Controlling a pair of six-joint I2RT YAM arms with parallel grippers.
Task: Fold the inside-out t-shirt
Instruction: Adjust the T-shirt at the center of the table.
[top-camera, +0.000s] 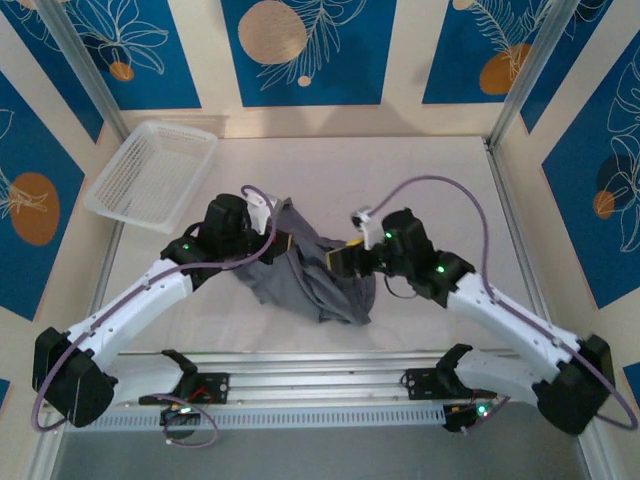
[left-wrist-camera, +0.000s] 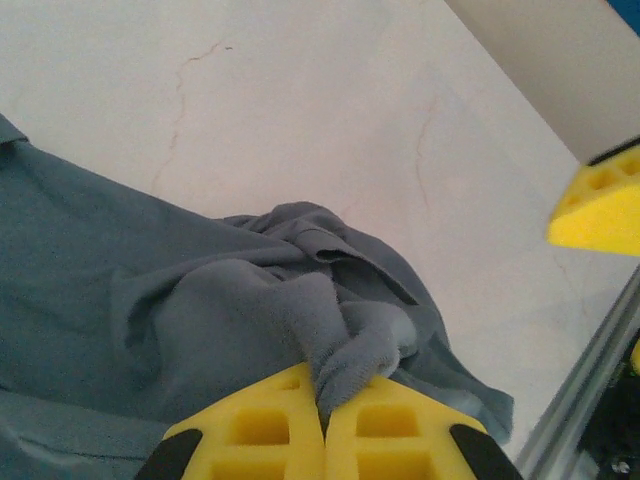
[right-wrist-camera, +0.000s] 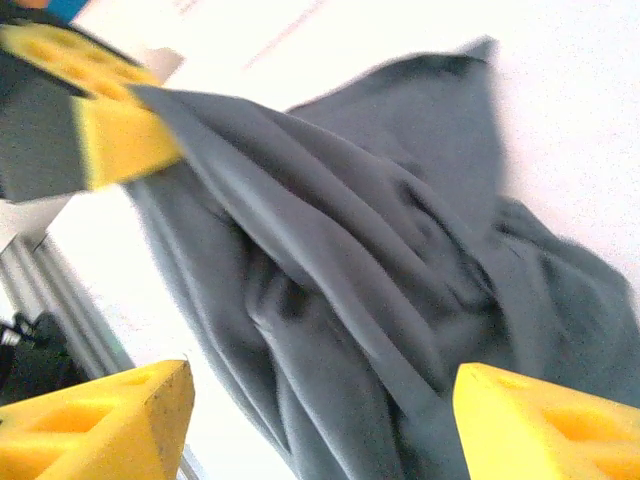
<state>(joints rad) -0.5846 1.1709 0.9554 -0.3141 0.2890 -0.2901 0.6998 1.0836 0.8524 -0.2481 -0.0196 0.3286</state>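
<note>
The slate-grey t-shirt (top-camera: 312, 272) hangs bunched and creased between the two arms over the middle of the table. My left gripper (top-camera: 280, 236) holds its upper left part. In the left wrist view the yellow pads of my left gripper (left-wrist-camera: 325, 400) are shut on a rolled fold of the t-shirt (left-wrist-camera: 200, 310). My right gripper (top-camera: 347, 260) is at the cloth's right side. In the right wrist view it (right-wrist-camera: 320, 430) stands open, with the t-shirt (right-wrist-camera: 380, 270) draped between and beyond its fingers (right-wrist-camera: 105, 420); nothing is pinched.
A white mesh basket (top-camera: 155, 172) sits at the back left of the table. Metal frame posts (top-camera: 520, 70) and patterned walls close in the sides. An aluminium rail (top-camera: 320, 385) runs along the near edge between the arm bases.
</note>
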